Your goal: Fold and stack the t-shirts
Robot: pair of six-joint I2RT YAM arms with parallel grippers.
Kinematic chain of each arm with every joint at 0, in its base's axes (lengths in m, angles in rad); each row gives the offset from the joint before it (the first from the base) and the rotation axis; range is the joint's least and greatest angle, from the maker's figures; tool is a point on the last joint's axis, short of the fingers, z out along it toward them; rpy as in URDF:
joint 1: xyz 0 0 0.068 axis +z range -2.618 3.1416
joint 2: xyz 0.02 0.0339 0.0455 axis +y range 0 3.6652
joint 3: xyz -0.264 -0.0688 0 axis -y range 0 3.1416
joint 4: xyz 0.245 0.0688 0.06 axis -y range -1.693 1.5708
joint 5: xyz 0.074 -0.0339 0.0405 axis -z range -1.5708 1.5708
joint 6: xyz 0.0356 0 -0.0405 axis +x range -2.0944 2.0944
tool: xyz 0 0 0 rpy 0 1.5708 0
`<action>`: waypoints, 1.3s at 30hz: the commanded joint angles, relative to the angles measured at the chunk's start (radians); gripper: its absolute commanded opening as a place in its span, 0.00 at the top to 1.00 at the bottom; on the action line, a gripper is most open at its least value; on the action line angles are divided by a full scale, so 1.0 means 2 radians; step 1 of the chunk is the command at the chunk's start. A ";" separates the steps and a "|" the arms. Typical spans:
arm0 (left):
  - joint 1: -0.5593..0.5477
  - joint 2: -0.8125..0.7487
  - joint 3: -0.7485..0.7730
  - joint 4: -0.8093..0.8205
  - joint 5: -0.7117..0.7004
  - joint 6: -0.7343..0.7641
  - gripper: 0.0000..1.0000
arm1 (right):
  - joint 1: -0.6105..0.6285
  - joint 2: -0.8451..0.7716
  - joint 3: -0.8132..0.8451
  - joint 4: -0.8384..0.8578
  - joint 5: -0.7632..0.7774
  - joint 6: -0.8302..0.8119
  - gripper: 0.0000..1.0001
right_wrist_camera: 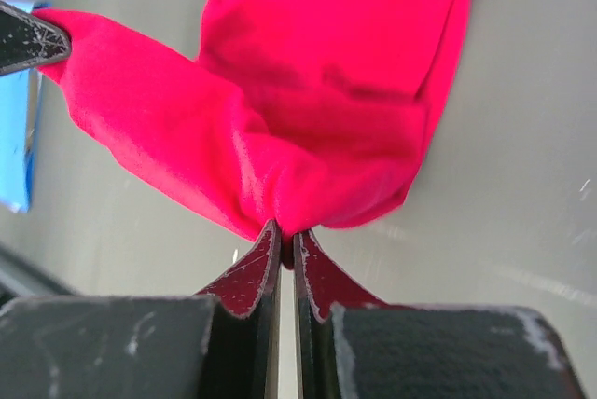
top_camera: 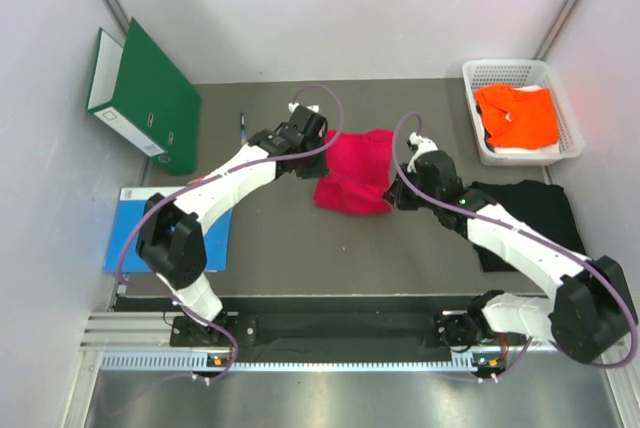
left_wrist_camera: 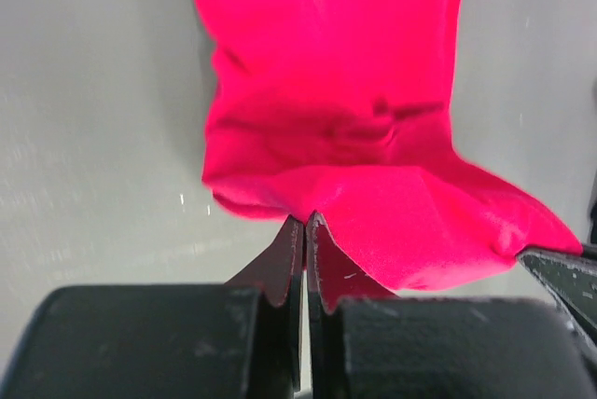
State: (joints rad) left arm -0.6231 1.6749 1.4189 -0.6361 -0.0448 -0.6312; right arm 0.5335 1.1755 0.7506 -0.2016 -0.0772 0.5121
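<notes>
While left pincer (left_wrist_camera: 305,224), right pincer (right_wrist_camera: 286,231) clamp crimson t-shirt (top_camera: 355,173) | binder (top_camera: 150,93), basket (top_camera: 505,68) aside

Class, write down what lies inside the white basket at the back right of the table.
An orange t-shirt lies crumpled in the basket. White material shows under its near edge; the shirt covers the rest, so what it is cannot be told.

green binder (top_camera: 150,98) upright against left wall; blue sheet (top_camera: 125,236) flat near-left; white basket (top_camera: 505,66) back-right
</notes>
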 commanded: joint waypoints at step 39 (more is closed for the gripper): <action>0.116 0.268 0.312 0.006 -0.001 0.063 0.02 | -0.107 0.334 0.281 0.136 0.121 -0.069 0.00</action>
State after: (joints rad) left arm -0.3988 2.3108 2.0647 -0.6529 -0.0059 -0.5247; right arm 0.3294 1.9720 1.4006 -0.0734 0.0647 0.3374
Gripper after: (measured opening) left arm 0.972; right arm 0.952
